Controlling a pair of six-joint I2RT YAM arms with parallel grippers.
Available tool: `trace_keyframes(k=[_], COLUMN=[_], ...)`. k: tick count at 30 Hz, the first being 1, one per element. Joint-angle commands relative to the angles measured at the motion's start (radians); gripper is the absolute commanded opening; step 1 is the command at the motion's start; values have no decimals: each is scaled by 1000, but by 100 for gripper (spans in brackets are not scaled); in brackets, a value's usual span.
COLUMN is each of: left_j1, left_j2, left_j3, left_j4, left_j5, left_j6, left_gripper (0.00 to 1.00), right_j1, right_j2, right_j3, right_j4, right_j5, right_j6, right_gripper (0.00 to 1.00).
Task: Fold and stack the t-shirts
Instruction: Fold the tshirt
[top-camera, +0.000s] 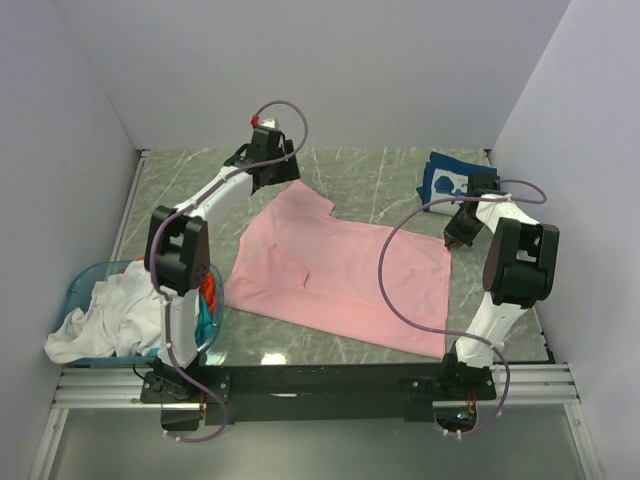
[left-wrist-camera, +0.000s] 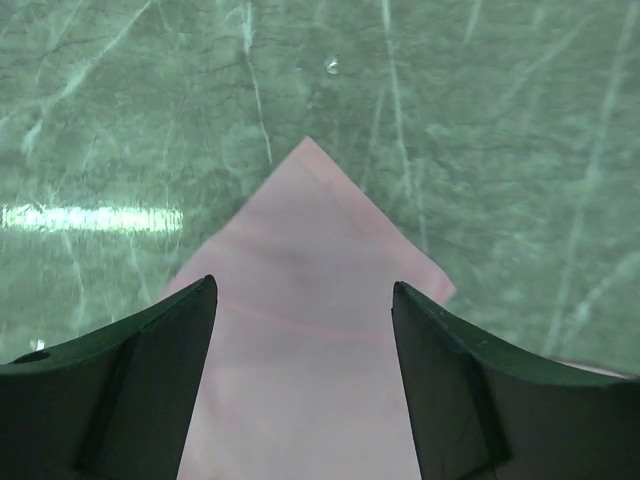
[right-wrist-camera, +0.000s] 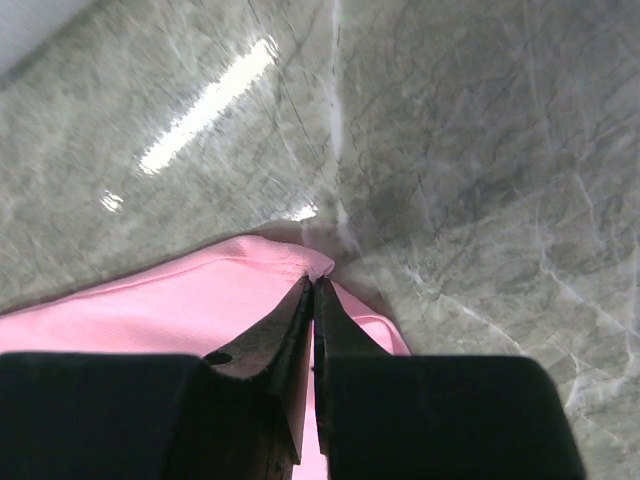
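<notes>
A light pink t-shirt (top-camera: 335, 270) lies spread on the marble table. My left gripper (top-camera: 268, 178) is open above its far left corner; in the left wrist view that pink corner (left-wrist-camera: 300, 300) lies flat between the two fingers (left-wrist-camera: 150, 370). My right gripper (top-camera: 455, 232) is shut on the pink shirt's far right corner, and the right wrist view shows the cloth (right-wrist-camera: 200, 300) pinched at the fingertips (right-wrist-camera: 314, 284) and lifted slightly. A folded navy tee with white print (top-camera: 447, 178) lies at the far right.
A translucent blue round basket (top-camera: 90, 275) at the near left holds white (top-camera: 105, 320), teal and orange shirts. Grey walls close in both sides and the back. Purple cables loop over both arms.
</notes>
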Motion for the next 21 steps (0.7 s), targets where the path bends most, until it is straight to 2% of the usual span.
trace_keyframes(k=[1,16,21], left_j1=[-12,-4,-6], left_j2=[97,277,333], left_j3=[81,192,230], left_j4=[-3,205,222], left_j5=[-45,-23,7], left_j6=[95,202,224], left_gripper=[76,73,70], right_j1=[-5,-6,-6], right_j2=[-18,10,25], right_j3=[-17,21,43], right_j4=[10,-23,-33], right_j5=[-12,-44,-59], right_j6=[8,-1,-4], right_gripper=[8,8,8])
